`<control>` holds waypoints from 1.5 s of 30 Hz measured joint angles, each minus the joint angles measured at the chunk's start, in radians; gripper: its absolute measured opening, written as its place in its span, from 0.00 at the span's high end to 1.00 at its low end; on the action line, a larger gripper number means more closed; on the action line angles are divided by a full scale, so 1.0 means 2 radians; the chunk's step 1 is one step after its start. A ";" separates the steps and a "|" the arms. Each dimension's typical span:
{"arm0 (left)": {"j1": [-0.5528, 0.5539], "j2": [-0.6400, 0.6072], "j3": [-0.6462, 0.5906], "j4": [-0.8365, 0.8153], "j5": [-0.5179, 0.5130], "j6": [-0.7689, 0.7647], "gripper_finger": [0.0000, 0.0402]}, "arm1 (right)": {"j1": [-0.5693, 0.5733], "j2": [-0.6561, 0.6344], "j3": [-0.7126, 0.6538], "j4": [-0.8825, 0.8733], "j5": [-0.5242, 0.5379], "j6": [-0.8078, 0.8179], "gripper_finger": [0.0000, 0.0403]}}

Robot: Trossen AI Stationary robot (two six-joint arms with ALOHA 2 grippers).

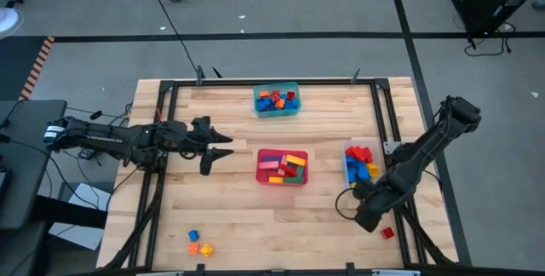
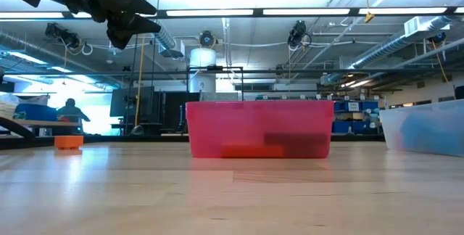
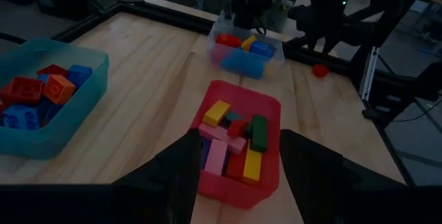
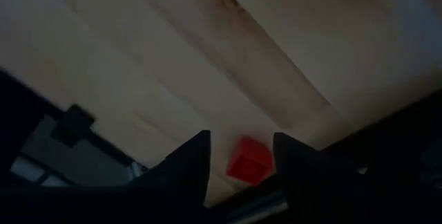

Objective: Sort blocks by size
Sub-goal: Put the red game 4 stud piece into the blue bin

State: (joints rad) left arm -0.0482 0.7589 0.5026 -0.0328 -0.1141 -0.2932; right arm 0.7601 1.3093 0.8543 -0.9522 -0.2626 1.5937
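A small red block [image 4: 247,160] lies on the wood at the table's near right corner [image 1: 387,233], beside the black frame rail. My right gripper [image 4: 242,137] hangs over it, pointing steeply down and open; the block shows in the gap between the fingers, untouched. My left gripper [image 3: 238,175] hovers open and empty at the left [image 1: 217,148], aimed at the red tub [image 3: 238,148] of longer blocks. Blue, orange and yellow blocks [image 1: 197,244] lie loose at the near left.
A teal tub [image 1: 277,100] of red, orange and blue blocks stands at the far middle. A clear tub [image 1: 360,163] with red, blue and yellow blocks stands at the right, just beyond my right arm. A black frame [image 1: 385,114] borders the table.
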 joint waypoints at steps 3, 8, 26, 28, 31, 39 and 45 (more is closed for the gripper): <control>0.000 0.000 0.000 -0.001 0.000 0.000 0.50 | 0.000 0.016 0.000 -0.001 -0.002 0.011 0.49; 0.000 0.000 0.000 -0.001 0.000 -0.002 0.50 | 0.000 0.057 0.000 -0.001 -0.043 0.041 0.33; 0.000 0.000 0.000 -0.001 -0.002 -0.003 0.50 | 0.020 0.213 0.000 0.083 -0.203 -0.144 0.14; 0.000 0.000 0.000 -0.001 -0.006 -0.003 0.50 | 0.020 0.229 0.000 0.085 -0.218 -0.149 0.15; 0.000 0.000 0.000 -0.001 -0.008 -0.004 0.50 | 0.020 0.250 0.000 0.086 -0.240 -0.163 0.15; 0.000 0.000 0.000 -0.001 -0.008 -0.004 0.50 | 0.026 0.277 0.002 0.085 -0.267 -0.197 0.23; 0.000 0.000 0.000 0.008 -0.008 -0.004 0.50 | 0.027 0.275 0.001 0.085 -0.267 -0.197 0.41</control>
State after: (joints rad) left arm -0.0481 0.7593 0.5026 -0.0160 -0.1292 -0.3004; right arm 0.8131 1.8603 0.8562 -0.7823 -0.7959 1.2003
